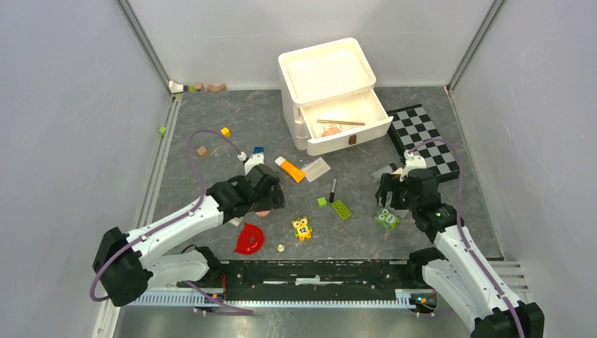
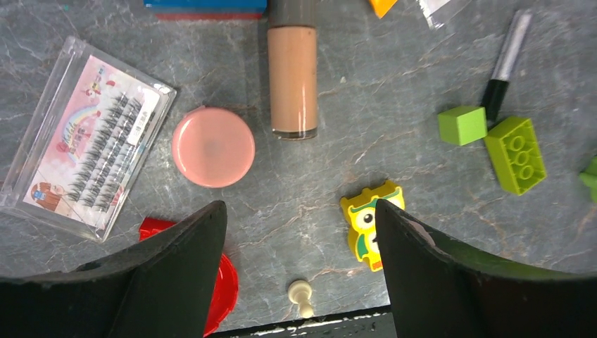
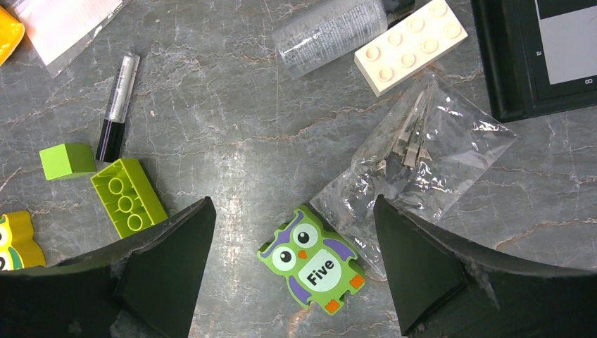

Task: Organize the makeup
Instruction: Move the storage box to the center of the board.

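Observation:
My left gripper [image 2: 299, 211] is open and empty, low over the table just short of the round pink disc [image 2: 213, 146] and the beige stick [image 2: 292, 77]. A flat clear lash packet [image 2: 88, 158] lies to their left. The thin black pencil [image 2: 505, 63] lies at the right. The orange tube with white cap [image 1: 290, 169] and a clear packet [image 1: 316, 168] lie ahead of the left gripper [image 1: 264, 193]. My right gripper [image 3: 294, 211] is open and empty above a green owl block [image 3: 313, 260], beside a clear bag of clips [image 3: 422, 151] and a clear tube [image 3: 327, 35].
A white drawer unit [image 1: 331, 91] stands at the back, its lower drawer open with a thin stick inside. A chessboard [image 1: 424, 137] lies at the right. Green bricks [image 1: 342, 209], a yellow owl [image 1: 302, 227], a red half-ring [image 1: 249, 239] and a white pawn [image 2: 301, 296] lie near the front.

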Controlling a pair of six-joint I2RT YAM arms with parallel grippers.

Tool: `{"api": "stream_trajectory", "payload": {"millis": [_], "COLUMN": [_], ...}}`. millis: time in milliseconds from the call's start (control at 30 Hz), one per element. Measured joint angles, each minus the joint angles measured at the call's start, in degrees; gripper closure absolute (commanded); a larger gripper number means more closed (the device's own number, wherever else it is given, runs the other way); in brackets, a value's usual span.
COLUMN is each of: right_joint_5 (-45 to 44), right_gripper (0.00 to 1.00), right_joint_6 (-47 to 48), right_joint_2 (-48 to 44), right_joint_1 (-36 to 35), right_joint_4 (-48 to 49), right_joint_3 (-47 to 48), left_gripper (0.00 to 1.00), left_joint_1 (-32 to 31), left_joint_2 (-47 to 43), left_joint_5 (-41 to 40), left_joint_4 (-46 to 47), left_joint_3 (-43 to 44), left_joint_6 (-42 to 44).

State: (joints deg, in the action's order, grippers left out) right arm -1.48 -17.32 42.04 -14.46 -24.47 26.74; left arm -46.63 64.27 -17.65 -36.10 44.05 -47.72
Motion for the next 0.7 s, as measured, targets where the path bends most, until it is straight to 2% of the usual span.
{"api": "stream_trajectory", "payload": {"millis": [433,700], "right_joint_5": [-0.02,-0.07], "right_gripper": [0.10,0.10], "right_joint_6": [0.00,-0.02], "right_joint_2": [0.00,-0.26], "right_joint_1": [0.00,0.00], "right_joint_4": [-0.15,-0.59], "right_joint_3": [0.00,0.00], "left_gripper": [0.15,0.14], "left_joint_1": [3.04,9.22], "left_joint_2": [-3.10,-6.47], "left_joint_5": [-0.59,-0.26], "left_joint_4": [-1.86,-4.57], "left_joint_3": [2.08,2.60], "left_joint_6": [0.68,3.28]}}
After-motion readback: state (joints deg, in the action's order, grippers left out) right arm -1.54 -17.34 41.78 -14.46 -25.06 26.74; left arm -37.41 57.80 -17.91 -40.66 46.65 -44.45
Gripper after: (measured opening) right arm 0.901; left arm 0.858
